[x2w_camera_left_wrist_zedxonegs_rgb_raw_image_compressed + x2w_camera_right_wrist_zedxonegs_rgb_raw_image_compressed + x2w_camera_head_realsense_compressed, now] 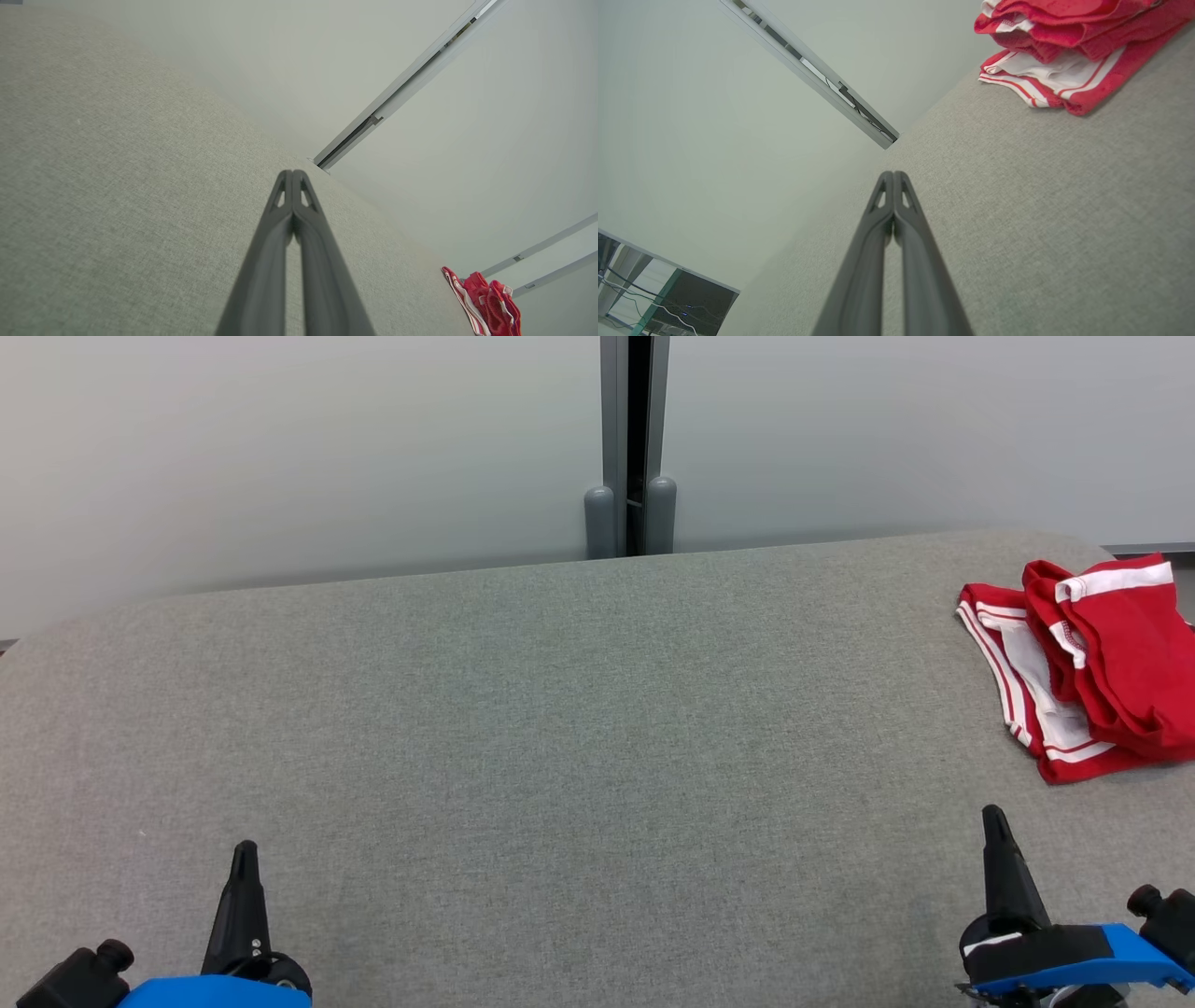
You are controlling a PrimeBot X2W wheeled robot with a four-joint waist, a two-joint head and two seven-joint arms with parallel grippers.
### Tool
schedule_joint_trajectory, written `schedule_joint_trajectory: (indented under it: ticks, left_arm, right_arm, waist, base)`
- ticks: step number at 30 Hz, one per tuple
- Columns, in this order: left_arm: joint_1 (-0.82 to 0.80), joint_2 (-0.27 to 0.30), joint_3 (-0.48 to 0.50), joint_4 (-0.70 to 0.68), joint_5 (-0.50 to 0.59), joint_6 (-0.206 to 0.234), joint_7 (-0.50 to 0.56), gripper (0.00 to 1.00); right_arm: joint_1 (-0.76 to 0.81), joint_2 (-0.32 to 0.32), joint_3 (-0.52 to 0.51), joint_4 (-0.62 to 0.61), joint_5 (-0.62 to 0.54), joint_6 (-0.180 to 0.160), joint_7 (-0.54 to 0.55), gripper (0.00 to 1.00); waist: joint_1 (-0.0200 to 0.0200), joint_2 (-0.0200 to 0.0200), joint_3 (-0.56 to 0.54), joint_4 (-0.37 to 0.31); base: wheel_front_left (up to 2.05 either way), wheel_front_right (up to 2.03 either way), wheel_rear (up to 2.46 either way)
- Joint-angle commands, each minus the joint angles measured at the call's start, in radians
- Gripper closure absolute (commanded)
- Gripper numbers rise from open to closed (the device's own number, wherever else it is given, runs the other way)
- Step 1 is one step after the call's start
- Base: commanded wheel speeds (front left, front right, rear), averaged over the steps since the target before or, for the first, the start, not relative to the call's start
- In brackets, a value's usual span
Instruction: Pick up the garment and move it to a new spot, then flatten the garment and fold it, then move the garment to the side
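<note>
The garment point(1083, 663) is red with white stripes and lies folded in a bundle at the far right of the grey fabric table point(560, 728). It also lies at the lower right of the left wrist view, garment point(486, 303), and at the top right of the right wrist view, garment point(1069, 51). My left gripper point(245, 851) rests at the lower left, shut and holding nothing, fingers pressed together point(292, 173). At the lower right my right gripper point(992, 814) is shut and holds nothing too point(893, 173), a short way in front of the garment.
A pale wall runs behind the table, with a grey vertical post point(633, 448) at the middle of the back edge. The table's back edge curves down toward both sides. A dark desk frame with cables point(668, 298) shows past the table in the right wrist view.
</note>
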Motion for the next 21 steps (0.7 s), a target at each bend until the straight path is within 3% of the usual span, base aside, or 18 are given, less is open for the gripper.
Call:
schedule_joint_trajectory:
  ticks: [1, 21]
  left_arm:
    - [-0.027, 0.009, 0.008, -0.008, -0.03, -0.004, 0.006, 1.0]
    - [-0.044, 0.011, 0.021, 0.003, -0.281, -0.012, 0.07, 1.0]
  right_arm:
    - [-0.026, 0.001, -0.005, -0.008, 0.029, 0.0, 0.006, 1.0]
    - [-0.042, 0.005, -0.02, 0.004, 0.277, 0.0, 0.069, 1.0]
  waist:
    - [-0.0001, 0.0, 0.0, 0.0]
    - [-0.0001, 0.0, -0.005, 0.007]
  base:
    - [0.0, 0.0, 0.0]
    - [0.0, 0.0, 0.0]
